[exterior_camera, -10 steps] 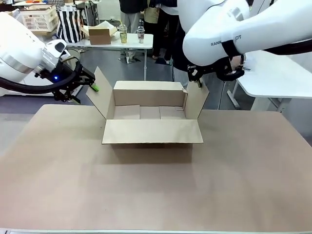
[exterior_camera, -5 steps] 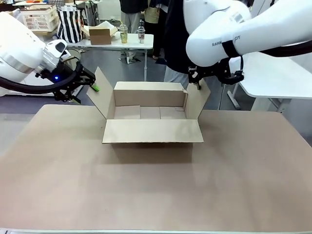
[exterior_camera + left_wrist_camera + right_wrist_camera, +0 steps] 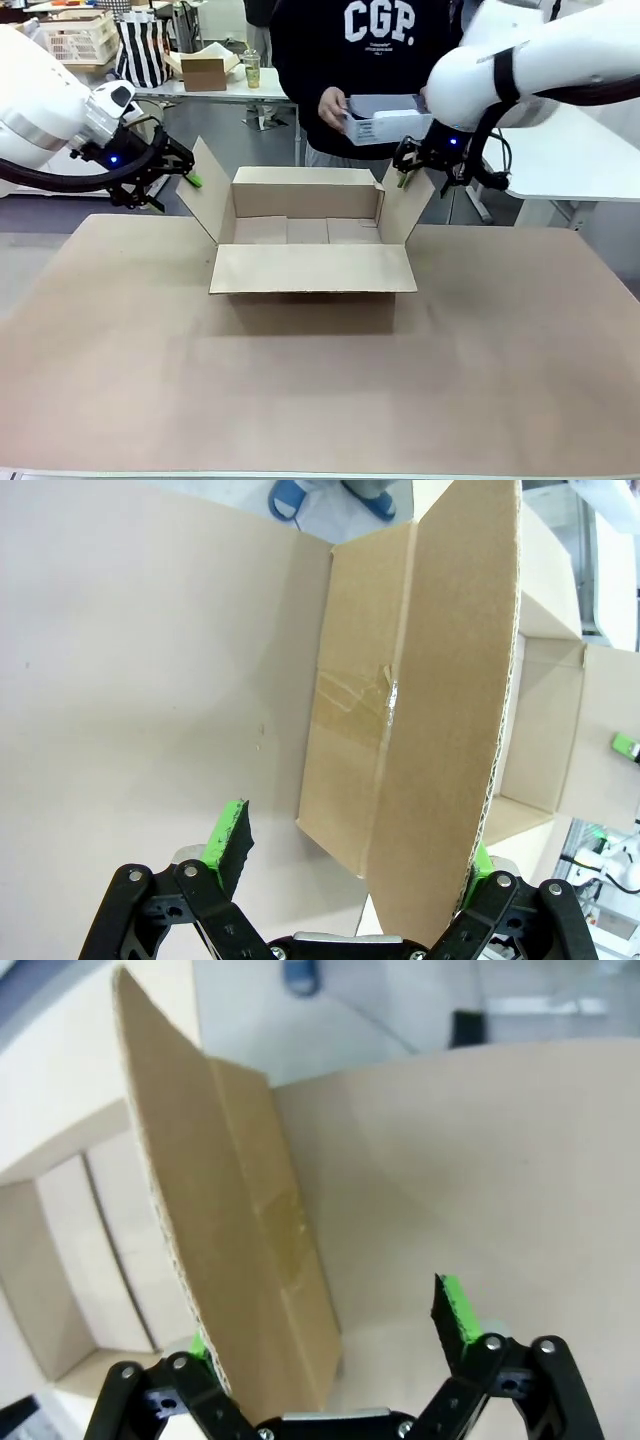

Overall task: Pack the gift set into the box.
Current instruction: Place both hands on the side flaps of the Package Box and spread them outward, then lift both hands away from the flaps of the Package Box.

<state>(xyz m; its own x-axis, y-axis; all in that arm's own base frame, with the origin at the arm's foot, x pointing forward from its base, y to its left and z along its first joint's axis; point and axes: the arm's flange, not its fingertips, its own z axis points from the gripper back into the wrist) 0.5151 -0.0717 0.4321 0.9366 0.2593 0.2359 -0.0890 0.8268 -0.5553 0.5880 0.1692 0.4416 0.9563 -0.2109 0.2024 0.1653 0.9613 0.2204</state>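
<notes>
Jaws wide astride box (image 3: pixel 312 268) flap edges

Lab-like workroom — white worktable (image 3: pixel 570 150), plastic crate (image 3: pixel 75 38), striped bag (image 3: pixel 147 50)

Bright and even, lit from overhead, without glare. Soft shadow on the table (image 3: pixel 320 400) just in front of the box (image 3: pixel 312 268); mild shade inside it. Crisp around the box in front view. Softer in right wrist view, with the box's flap bowed by wide-angle distortion. Washed out beyond the box in left wrist view.
</notes>
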